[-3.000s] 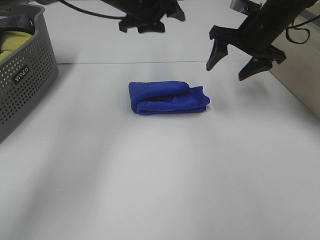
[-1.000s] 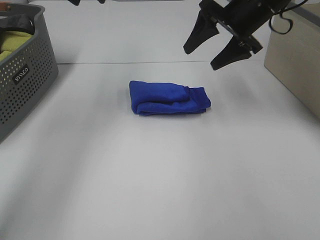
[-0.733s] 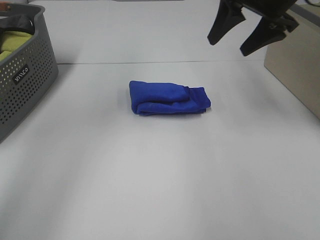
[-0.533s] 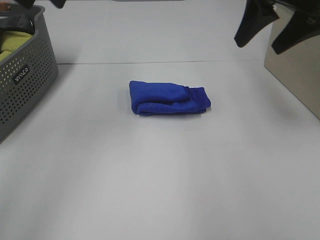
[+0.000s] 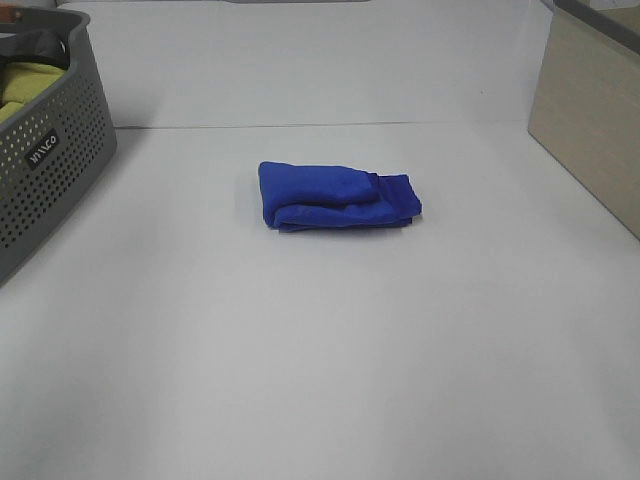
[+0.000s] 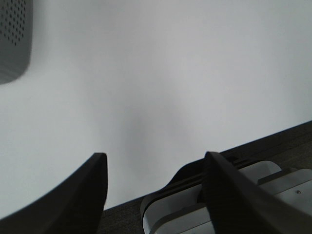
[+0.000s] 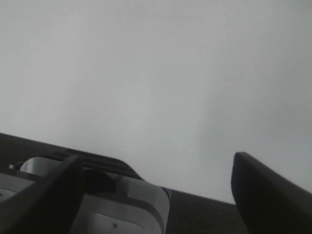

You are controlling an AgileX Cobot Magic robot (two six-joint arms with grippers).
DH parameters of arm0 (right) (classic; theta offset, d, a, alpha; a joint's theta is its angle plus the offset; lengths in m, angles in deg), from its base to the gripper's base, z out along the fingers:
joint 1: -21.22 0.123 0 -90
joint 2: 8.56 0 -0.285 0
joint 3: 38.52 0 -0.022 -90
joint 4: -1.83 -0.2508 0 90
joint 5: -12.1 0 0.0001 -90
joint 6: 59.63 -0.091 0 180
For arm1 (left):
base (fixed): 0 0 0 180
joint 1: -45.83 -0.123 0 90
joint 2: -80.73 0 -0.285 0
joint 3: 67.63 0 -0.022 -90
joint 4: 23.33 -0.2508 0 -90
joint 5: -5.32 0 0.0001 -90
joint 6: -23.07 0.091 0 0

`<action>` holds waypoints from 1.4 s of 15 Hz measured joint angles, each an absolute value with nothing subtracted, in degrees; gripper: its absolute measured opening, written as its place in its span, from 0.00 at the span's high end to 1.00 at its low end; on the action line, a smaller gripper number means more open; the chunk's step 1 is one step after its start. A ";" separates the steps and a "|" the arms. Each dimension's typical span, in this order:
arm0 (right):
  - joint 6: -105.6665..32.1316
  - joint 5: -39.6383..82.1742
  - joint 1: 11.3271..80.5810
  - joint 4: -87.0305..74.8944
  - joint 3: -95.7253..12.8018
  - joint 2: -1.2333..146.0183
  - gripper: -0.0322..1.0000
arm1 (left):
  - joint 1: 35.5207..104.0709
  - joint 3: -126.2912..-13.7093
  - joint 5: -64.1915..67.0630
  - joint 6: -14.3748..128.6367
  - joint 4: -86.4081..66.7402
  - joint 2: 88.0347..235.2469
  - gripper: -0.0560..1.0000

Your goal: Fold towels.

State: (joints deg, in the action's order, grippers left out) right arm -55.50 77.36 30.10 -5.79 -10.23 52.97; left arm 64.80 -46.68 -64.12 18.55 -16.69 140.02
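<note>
The royal-blue towel (image 5: 338, 197) lies folded into a small thick bundle on the white table (image 5: 320, 350), a little behind the middle. No tag shows. Neither gripper shows in the exterior view. In the left wrist view my left gripper (image 6: 153, 187) is open and empty over bare white table near its edge. In the right wrist view my right gripper (image 7: 158, 192) is open and empty, its dark fingers (image 7: 265, 195) wide apart over bare table. The towel is in neither wrist view.
A grey perforated basket (image 5: 45, 150) with a yellow-green cloth (image 5: 25, 85) stands at the far left; its corner shows in the left wrist view (image 6: 14, 39). A beige box (image 5: 590, 110) stands at the right edge. White and grey equipment (image 7: 87, 204) lies beyond the table edge.
Both arms have pulled back up and out of the exterior view; the right gripper moved right and away with its fingers open. The towel has not moved.
</note>
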 joint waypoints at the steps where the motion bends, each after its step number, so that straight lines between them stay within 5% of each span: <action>1: -55.50 77.36 30.10 -5.74 -5.99 47.81 0.21 | 64.80 -42.78 -64.07 19.12 -16.69 135.21 0.42; 10: -52.81 73.87 30.10 -2.47 9.42 13.15 0.21 | 64.80 -21.07 -59.08 33.44 -12.39 103.58 0.42; 21: -52.64 73.29 30.10 -2.07 9.65 11.66 0.21 | 64.80 -19.46 -56.16 37.05 -10.56 102.95 0.42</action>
State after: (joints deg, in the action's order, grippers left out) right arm -52.64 73.29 30.10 -2.07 9.65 11.66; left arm 64.80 -19.46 -56.16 37.05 -10.56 102.95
